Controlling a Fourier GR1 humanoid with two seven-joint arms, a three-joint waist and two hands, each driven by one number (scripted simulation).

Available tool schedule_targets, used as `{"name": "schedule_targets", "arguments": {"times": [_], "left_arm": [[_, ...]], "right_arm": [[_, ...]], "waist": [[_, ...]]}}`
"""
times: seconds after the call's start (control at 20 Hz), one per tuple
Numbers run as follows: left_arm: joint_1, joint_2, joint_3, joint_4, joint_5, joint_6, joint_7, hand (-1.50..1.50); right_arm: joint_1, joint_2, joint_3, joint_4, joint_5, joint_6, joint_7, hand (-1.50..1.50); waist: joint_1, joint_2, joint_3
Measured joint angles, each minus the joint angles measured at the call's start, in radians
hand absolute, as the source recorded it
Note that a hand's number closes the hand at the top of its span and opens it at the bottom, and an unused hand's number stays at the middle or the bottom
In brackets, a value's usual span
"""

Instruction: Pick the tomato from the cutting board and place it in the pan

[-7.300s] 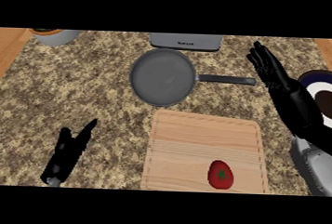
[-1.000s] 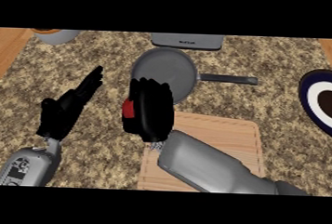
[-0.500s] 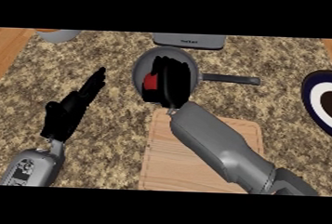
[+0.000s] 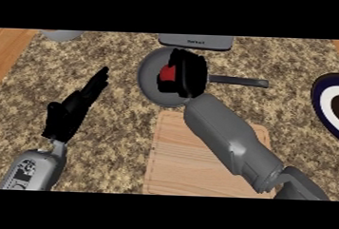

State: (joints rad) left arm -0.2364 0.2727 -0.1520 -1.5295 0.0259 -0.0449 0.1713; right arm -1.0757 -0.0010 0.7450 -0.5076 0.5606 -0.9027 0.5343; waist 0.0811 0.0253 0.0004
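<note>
Head view: steep look down on a speckled granite surface (image 4: 286, 63) with a wooden strip along its left side.
Right robot hand (image 4: 188, 73): over the pan, fingers curled round the tomato, grey forearm running back across the cutting board to the lower right.
Tomato (image 4: 166, 74): red, showing at the left of the black fingers, clamped in the right robot hand above the pan's bowl; whether it touches the pan floor is hard to tell from this angle.
Pan (image 4: 151, 77): grey, round, handle pointing right, just beyond the cutting board's far edge.
Cutting board (image 4: 172, 164): pale wood, near the lower middle, partly covered by the forearm.
Left robot hand (image 4: 74, 110): at the left, fingers straight and apart, holding nothing.
Plate (image 4: 332, 105): dark blue rim, white ring, cut by the right edge.
Far edge: a grey appliance (image 4: 196, 41) behind the pan.
</note>
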Motion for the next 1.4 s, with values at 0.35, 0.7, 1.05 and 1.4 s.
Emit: {"name": "schedule_targets", "arguments": {"times": [0.35,0.7,1.05,1.4], "left_arm": [[-0.009,-0.01,-0.01,-0.009,-0.007,-0.003,0.008,0.0],[0.002,-0.01,-0.008,-0.033,-0.003,-0.007,0.014,0.0],[0.01,-0.016,-0.01,-0.036,-0.015,0.002,0.012,0.0],[0.019,-0.021,0.0,-0.032,-0.018,0.009,0.017,0.0]], "right_arm": [[-0.006,0.001,-0.112,0.129,-0.149,0.157,-0.041,-1.5],[-0.005,-0.002,-0.264,0.142,-0.282,0.144,-0.259,-1.5],[0.045,-0.007,-0.458,0.045,-0.46,0.126,-0.522,-1.5],[0.143,-0.028,-0.619,0.048,-0.619,0.328,-0.83,-1.5]], "waist": [[0.018,0.012,0.001],[0.025,0.02,0.004],[0.01,0.02,0.005],[-0.016,0.007,0.004]]}}
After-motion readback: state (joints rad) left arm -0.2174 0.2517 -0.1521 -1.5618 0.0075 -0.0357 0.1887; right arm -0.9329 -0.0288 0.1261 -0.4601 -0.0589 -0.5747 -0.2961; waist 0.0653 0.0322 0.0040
